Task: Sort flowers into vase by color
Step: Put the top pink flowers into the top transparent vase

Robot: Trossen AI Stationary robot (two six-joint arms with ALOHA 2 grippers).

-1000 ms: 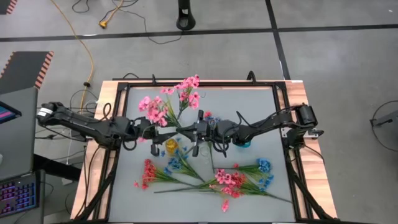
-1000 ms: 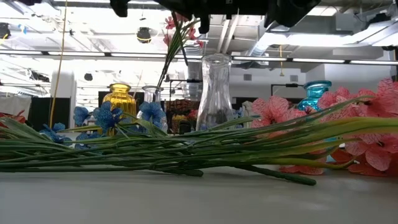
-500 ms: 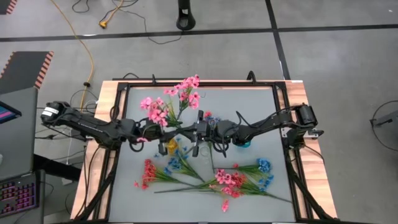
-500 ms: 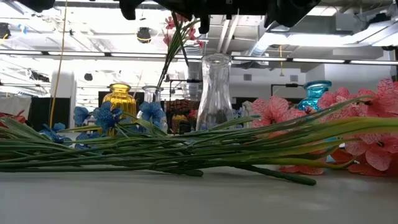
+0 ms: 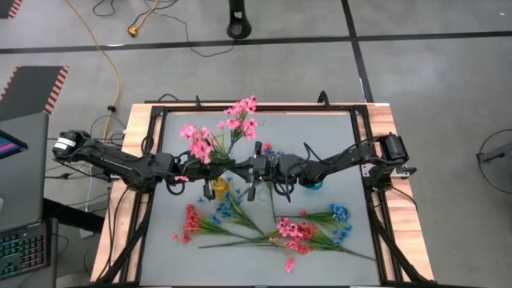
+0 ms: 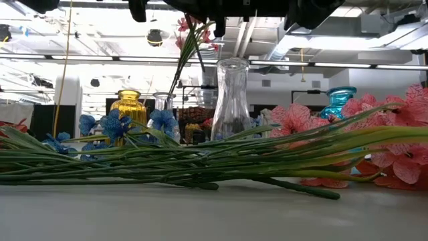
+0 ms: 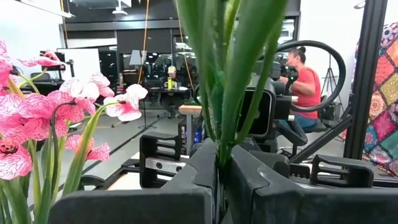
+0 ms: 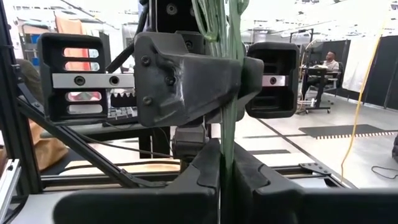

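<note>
A spray of pink flowers (image 5: pixel 232 124) is held above the table between both grippers. My left gripper (image 5: pixel 221 165) reaches in from the table's left and is shut on its green stems. My right gripper (image 5: pixel 243 166) reaches in from the right, facing the left one, and is shut on the same stems. A yellow vase (image 5: pixel 219 188), a blue vase (image 5: pixel 314 182) and a tall clear vase (image 6: pixel 232 97) stand mid-table. Red (image 5: pixel 190 222), blue (image 5: pixel 225 210) and pink flowers (image 5: pixel 294 232) lie flat near the front edge. My left gripper pinches the bundle of green stems (image 7: pixel 219 149) between its two fingers, coming level from the table's left and lying across the stems. The stems rise out of the fingers, and pink blossoms (image 7: pixel 37 118) show beside them. My right gripper pinches a thin green stem (image 8: pixel 227 146) between its two fingers, level from the table's right and across the stem, just below the left gripper's hold (image 8: pixel 214 37). The spray hangs clear of the table.
A black frame (image 5: pixel 364 160) borders the grey table. A small clear vase (image 6: pixel 162 102) stands behind the blue flowers. More blue flowers (image 5: pixel 340 214) lie at the front right. A long pile of stems (image 6: pixel 200 161) crosses the low view. A person sits in the room beyond.
My left gripper has moved toward the table's right, up to the stems held by the right gripper, and has shut on them. The pink spray has stayed lifted, its blossoms shifting only slightly.
</note>
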